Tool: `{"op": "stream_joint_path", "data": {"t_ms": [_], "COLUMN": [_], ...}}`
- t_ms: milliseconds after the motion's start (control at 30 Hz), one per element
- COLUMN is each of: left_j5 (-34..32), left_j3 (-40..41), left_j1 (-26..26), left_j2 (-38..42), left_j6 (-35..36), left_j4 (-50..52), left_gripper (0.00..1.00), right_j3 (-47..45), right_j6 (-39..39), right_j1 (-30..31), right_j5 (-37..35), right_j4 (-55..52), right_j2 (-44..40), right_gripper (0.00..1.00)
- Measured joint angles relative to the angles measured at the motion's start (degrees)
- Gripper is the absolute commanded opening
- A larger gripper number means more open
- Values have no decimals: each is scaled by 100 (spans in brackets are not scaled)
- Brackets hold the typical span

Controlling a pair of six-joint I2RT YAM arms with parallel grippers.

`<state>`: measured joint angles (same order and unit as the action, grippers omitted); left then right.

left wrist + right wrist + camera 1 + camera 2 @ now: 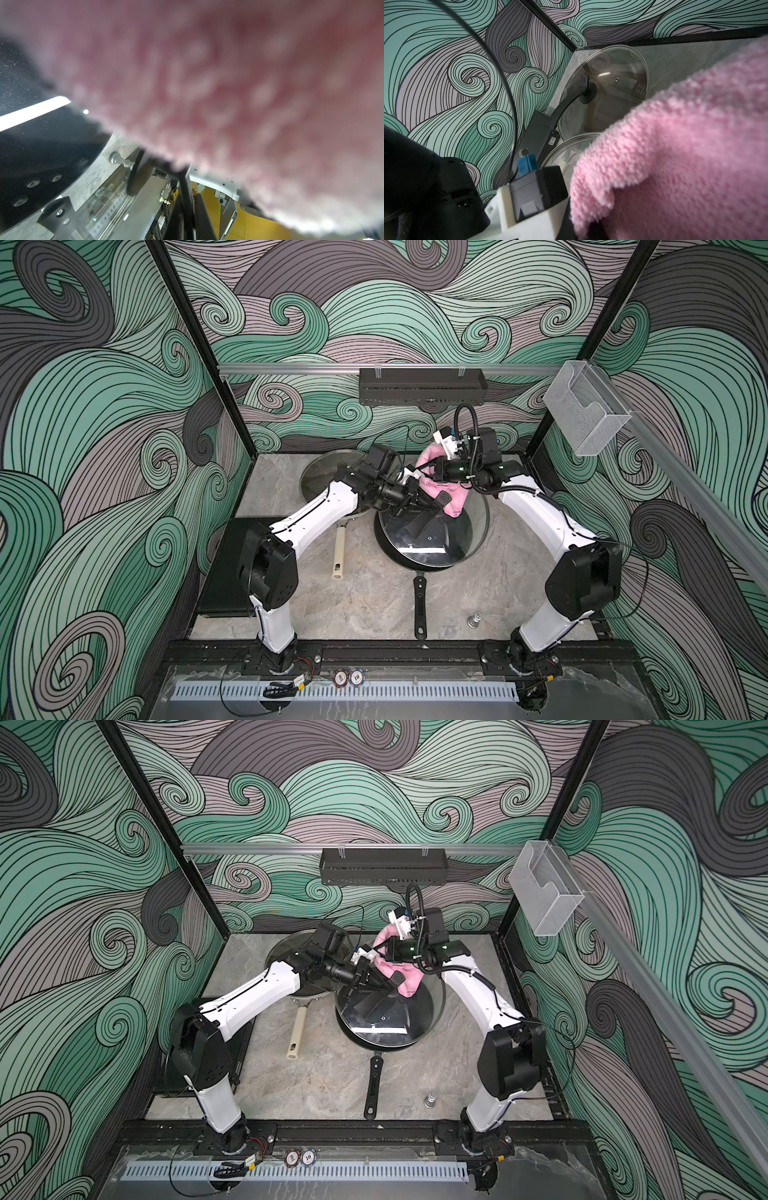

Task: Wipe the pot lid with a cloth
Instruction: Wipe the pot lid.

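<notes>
The pot lid point(440, 539) point(395, 1017) is a round glass lid, held tilted above a black pan point(395, 562). My left gripper point(409, 499) point(363, 977) point(187, 218) is shut on the lid's black handle point(442, 499) point(185, 187). A pink terry cloth point(451, 497) point(409, 979) point(685, 155) lies bunched against the lid's upper far side. My right gripper point(432, 472) point(388, 952) is shut on the cloth, which hides its fingertips in the right wrist view. The cloth point(228, 83) also fills most of the left wrist view, blurred.
A second glass lid point(328, 472) point(612, 83) rests on a pan with a cream handle point(338, 551) at the back left. The black pan's handle point(419, 605) points to the front. A small metal piece point(475, 620) stands front right; a black board point(224, 568) lies at left.
</notes>
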<state>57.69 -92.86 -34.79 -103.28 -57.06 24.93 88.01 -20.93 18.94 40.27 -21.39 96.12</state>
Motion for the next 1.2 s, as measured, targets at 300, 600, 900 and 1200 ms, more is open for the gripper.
{"op": "stream_joint_path", "data": {"t_ms": [300, 600, 900, 1200], "left_j5": [-7, -118, -1314, -3056], "left_j3": [0, 146, 979, 1445], "left_j1": [20, 424, 518, -136], "left_j2": [-15, -11, 11, 13], "left_j6": [-76, -444, -1698, -3069], "left_j4": [-125, -704, -2540, -3805], "left_gripper": [0, 0, 0, 0], "right_j3": [11, 214, -1134, -2524], "right_j6": [-37, -72, -398, -1246], "right_j1": [-20, -442, -590, 146], "right_j5": [-203, -815, -1309, -1196], "right_j4": [-2, -391, -520, 496], "right_j2": [-7, -9, -1032, -2048], "right_gripper": [0, 0, 0, 0]}}
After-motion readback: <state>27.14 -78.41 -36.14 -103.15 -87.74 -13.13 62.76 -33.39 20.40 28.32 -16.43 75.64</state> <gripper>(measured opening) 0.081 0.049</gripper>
